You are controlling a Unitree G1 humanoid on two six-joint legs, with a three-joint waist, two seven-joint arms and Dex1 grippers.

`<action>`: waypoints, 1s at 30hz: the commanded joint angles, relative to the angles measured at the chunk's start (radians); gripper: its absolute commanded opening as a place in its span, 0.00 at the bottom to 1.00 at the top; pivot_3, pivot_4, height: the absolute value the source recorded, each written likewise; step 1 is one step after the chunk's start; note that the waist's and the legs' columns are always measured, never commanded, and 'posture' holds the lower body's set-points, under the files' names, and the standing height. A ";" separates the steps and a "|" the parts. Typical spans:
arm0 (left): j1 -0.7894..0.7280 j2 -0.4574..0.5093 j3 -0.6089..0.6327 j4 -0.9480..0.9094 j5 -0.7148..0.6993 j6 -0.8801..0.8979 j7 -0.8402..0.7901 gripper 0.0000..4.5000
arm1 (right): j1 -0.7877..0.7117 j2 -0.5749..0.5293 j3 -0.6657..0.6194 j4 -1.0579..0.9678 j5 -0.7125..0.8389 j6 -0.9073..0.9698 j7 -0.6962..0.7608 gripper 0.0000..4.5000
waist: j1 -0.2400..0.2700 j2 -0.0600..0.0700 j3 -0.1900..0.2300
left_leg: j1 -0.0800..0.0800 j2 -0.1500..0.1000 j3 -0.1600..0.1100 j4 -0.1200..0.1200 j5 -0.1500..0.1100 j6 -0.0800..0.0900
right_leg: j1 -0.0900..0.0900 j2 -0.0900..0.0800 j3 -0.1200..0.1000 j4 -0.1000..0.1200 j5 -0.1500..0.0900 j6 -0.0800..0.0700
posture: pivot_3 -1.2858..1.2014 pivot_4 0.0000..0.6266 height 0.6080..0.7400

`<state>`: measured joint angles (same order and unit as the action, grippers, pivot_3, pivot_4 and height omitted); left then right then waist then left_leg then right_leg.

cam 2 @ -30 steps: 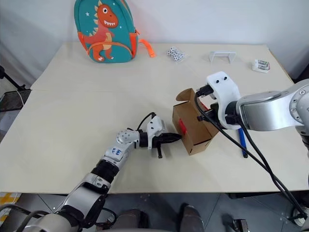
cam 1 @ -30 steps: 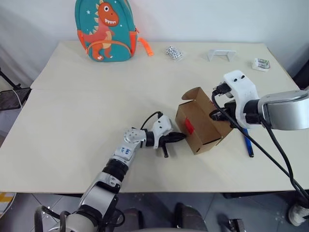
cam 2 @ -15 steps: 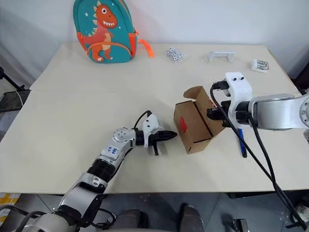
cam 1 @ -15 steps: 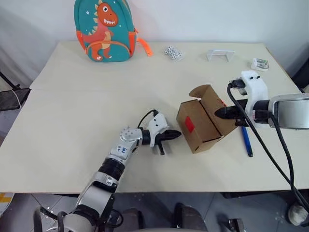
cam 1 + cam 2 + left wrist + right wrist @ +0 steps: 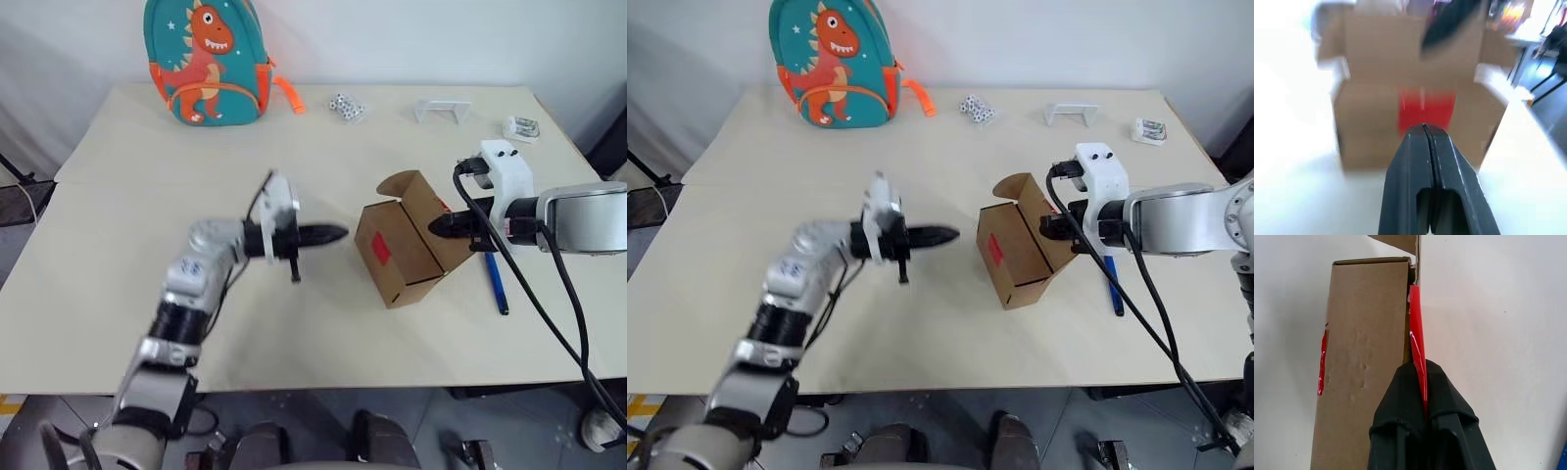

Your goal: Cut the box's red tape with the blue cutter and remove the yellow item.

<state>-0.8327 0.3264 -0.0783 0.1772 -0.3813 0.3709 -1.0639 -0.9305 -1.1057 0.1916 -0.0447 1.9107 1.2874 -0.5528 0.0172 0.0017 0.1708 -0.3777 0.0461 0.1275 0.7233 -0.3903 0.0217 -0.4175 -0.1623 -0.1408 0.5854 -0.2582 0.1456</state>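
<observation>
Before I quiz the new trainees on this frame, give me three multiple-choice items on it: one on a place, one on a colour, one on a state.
1. Where does the blue cutter lie?
A. on the table right of the box
B. inside the box
C. beside the backpack

2. What colour is the tape on the box's near face?
A. blue
B. red
C. yellow

3. How is the left gripper?
A. shut, empty
B. open
C. holding the cutter

Answers: A, it lies flat past the box's right side; B, a red patch shows; A, the fingers meet with nothing between.
</observation>
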 commanded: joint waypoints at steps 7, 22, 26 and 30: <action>-0.043 -0.133 -0.184 0.059 0.134 -0.040 0.067 0.00 | 0.002 0.063 0.004 0.021 -0.061 0.023 0.005 0.00 | -0.010 -0.002 -0.001 | 0.006 0.000 0.003 -0.003 -0.001 0.000 | 0.003 0.001 0.000 -0.001 0.000 0.000 | 0.52 0.24 1.00; -0.031 -0.166 -0.199 0.164 0.244 -0.093 0.172 0.00 | 0.054 0.076 -0.031 0.017 -0.031 0.006 -0.026 0.00 | -0.017 -0.003 -0.001 | 0.006 0.001 0.004 -0.005 0.000 -0.001 | 0.003 0.002 0.001 -0.001 0.000 0.000 | 0.52 0.24 1.00; -0.023 -0.161 -0.204 0.166 0.255 -0.069 0.184 0.00 | 0.059 0.071 -0.044 0.022 -0.039 0.014 -0.010 0.00 | -0.017 -0.004 -0.002 | 0.007 0.001 0.004 -0.004 0.000 -0.001 | 0.003 0.001 0.001 -0.001 0.000 0.000 | 0.52 0.24 1.00; 0.001 -0.139 -0.207 0.133 0.249 -0.024 0.179 0.00 | 0.052 0.056 -0.066 0.048 -0.076 0.035 0.029 0.00 | -0.017 -0.004 -0.002 | 0.007 0.001 0.004 -0.004 0.000 -0.001 | 0.003 0.001 0.001 -0.001 0.000 0.000 | 0.52 0.24 1.00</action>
<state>-0.8581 0.1682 -0.2721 0.3053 -0.1592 0.3058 -0.8937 -0.8940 -1.0383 0.1158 -0.0123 1.8575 1.2954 -0.5430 0.0005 -0.0018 0.1690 -0.3707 0.0476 0.1311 0.7192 -0.3904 0.0208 -0.4143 -0.1610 -0.1399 0.5841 -0.2580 0.1455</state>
